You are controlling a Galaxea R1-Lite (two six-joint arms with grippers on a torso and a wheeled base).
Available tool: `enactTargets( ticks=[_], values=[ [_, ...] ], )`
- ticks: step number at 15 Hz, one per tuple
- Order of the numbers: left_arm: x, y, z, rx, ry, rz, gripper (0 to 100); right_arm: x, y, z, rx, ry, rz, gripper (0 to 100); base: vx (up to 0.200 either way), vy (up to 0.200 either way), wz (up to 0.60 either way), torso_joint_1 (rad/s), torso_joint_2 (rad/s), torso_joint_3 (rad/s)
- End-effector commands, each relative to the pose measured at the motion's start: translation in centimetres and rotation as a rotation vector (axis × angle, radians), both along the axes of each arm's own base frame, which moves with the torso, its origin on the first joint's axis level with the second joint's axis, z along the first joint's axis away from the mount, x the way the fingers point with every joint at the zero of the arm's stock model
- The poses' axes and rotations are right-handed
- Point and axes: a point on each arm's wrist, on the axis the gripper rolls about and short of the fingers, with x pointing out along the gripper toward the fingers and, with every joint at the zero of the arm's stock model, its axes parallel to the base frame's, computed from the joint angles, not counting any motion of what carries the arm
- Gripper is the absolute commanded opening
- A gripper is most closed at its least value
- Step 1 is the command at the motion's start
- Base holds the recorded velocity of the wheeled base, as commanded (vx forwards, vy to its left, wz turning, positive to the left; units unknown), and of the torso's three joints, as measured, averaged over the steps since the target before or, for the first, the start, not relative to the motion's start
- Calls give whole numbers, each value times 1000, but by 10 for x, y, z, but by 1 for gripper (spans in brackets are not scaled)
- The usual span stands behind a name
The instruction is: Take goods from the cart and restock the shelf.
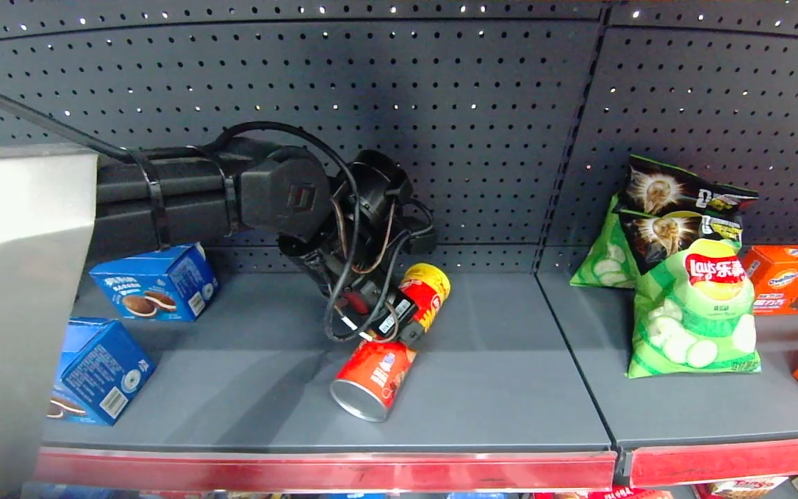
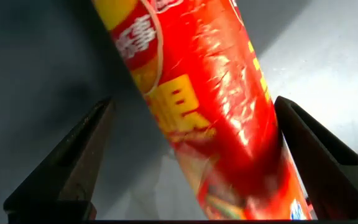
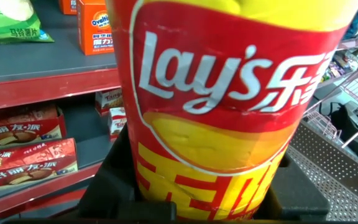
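- Q: Why is your left gripper (image 2: 192, 102) spread?
- A: The chip can (image 1: 373, 378) lies tilted on the shelf (image 1: 496, 388) with one finger clear of it. I judge this a reach to grasp it.
- Q: And your right gripper (image 3: 204, 186)?
- A: It pinches a second can (image 3: 222, 106) near the cart (image 3: 347, 143), probably next to stock.

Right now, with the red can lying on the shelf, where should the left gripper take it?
Mid-body of the red can, from above, with the left gripper straddling its round wall across the long axis. It lies on its side, metal base toward the shelf front, so the ends look harder to reach.
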Motion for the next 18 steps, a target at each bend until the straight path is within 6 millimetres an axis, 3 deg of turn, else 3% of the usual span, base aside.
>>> enactTargets(
  ticks=[1,9,18],
  values=[
    [4,-5,-13,18,27,-7,100,1,0,-1,0,6,0,0,0,0,0,0,0,0],
    [14,-13,-47,66,96,-14,100,1,0,-1,-1,8,-2,0,0,0,0,0,0,0],
    [19,-5,-45,63,95,13,100,1,0,-1,-1,10,-2,0,0,0,0,0,0,0]
  ],
)
